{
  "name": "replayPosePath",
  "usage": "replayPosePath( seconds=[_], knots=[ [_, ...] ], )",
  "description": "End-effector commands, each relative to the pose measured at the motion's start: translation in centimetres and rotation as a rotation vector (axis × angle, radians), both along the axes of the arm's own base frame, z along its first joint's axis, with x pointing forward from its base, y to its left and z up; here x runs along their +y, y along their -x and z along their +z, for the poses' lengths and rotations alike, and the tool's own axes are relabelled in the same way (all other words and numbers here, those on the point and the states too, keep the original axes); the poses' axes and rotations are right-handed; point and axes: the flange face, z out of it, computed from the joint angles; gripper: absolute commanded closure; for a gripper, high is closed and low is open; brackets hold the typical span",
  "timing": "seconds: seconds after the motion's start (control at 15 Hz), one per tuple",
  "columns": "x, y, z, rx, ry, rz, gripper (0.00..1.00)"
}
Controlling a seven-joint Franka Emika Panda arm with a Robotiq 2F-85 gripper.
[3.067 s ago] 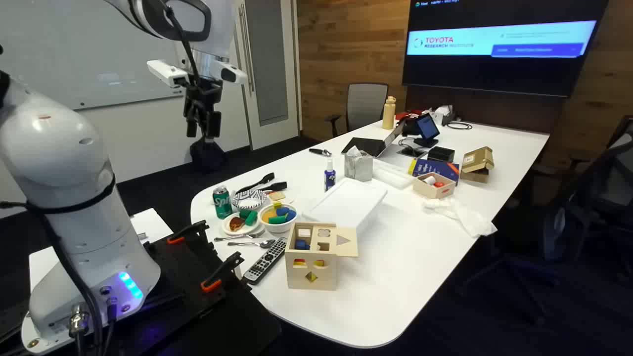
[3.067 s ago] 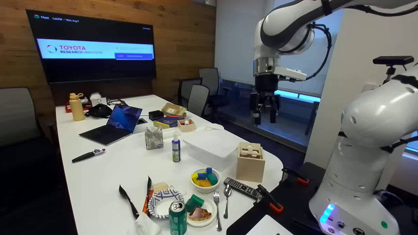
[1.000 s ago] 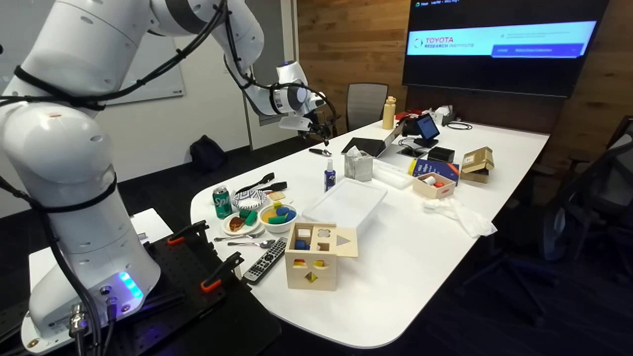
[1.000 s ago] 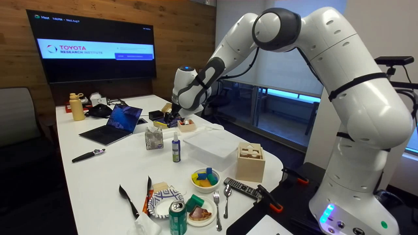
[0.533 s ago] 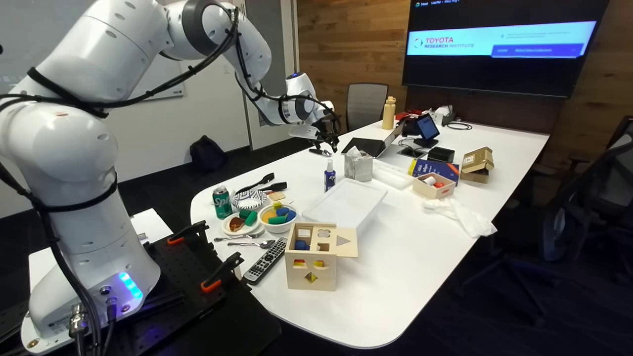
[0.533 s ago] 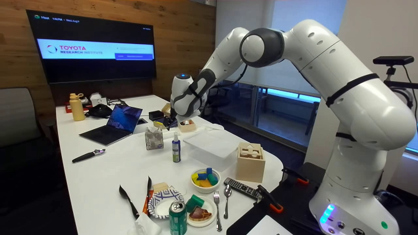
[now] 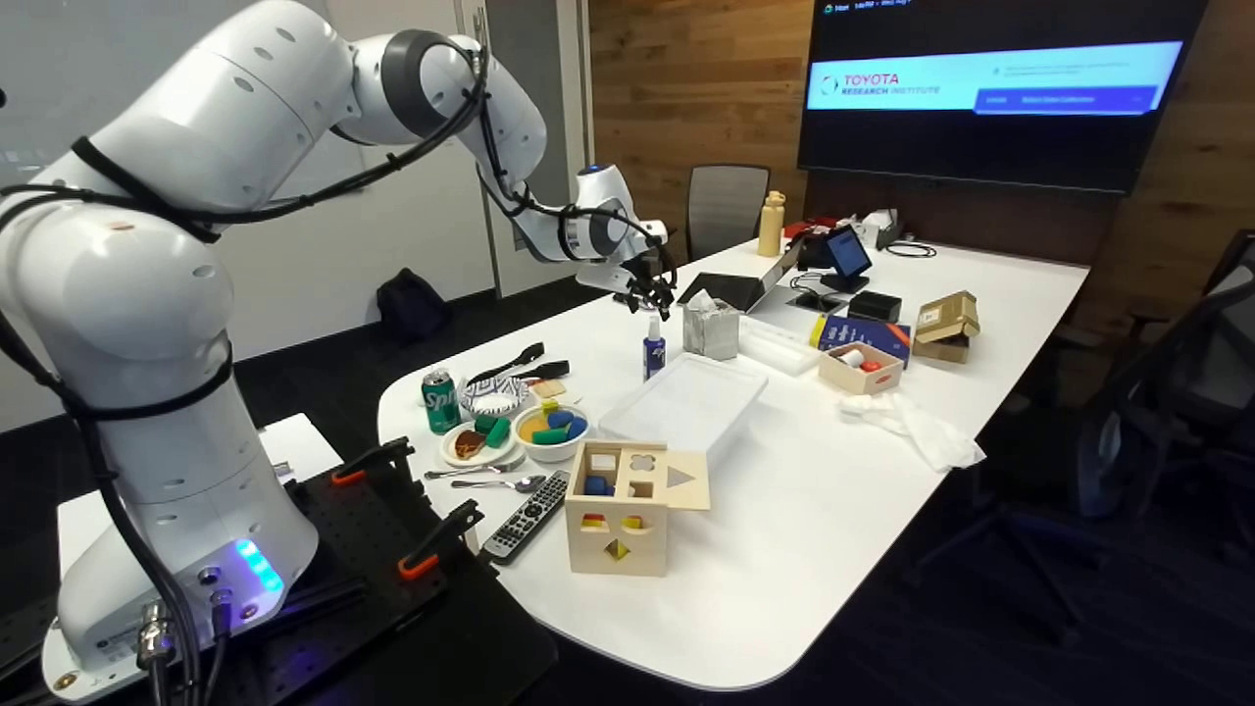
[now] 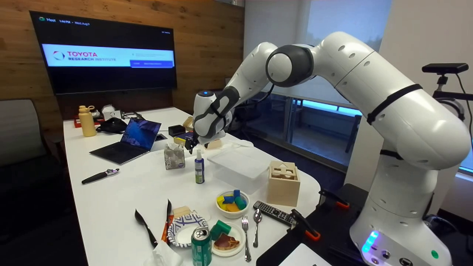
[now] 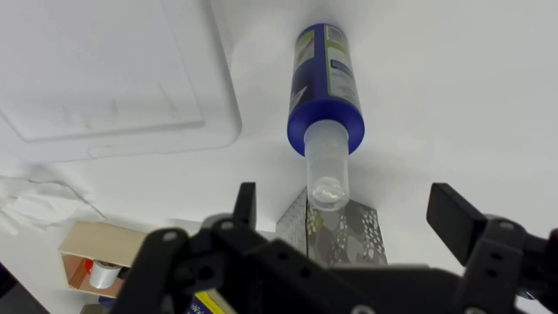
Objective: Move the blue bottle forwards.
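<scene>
Jaws apart, blue bottle (image 9: 324, 87) unheld

You have the jaws parted well beyond the bottle's width, gripping nothing; presumably that spare room lets them pass either side of it. In the wrist view its clear cap (image 9: 328, 163) appears across the gap, slightly off centre, so lining up looks wise before you squeeze. In both exterior views the bottle stands upright on the tabletop (image 7: 804, 510), which leaves its slim body free to be clasped. It is apart from the plastic tub (image 8: 240, 168) just beside it, likely with little clearance there. The tissue box (image 8: 174, 158) stands near too; if forwards means farther along the tabletop, you may need to steer past it.
</scene>
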Motion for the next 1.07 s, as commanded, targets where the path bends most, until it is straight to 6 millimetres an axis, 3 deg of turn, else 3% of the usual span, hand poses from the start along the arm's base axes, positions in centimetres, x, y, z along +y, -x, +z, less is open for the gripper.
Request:
replayPosePath(
  seconds=[0.0, 0.47, 0.53, 0.67, 1.0],
  knots=[
    [0.3, -0.9, -0.5, 0.019, -0.008, -0.023, 0.0],
    [-0.3, -1.9, -1.6, 0.035, -0.014, -0.051, 0.0],
    [-0.5, -2.1, -1.8, 0.042, -0.013, -0.056, 0.25],
    [-0.9, -2.3, -2.4, 0.054, -0.012, -0.06, 0.34],
    [-1.3, -2.7, -4.1, 0.08, -0.006, -0.073, 0.73]
  ],
)
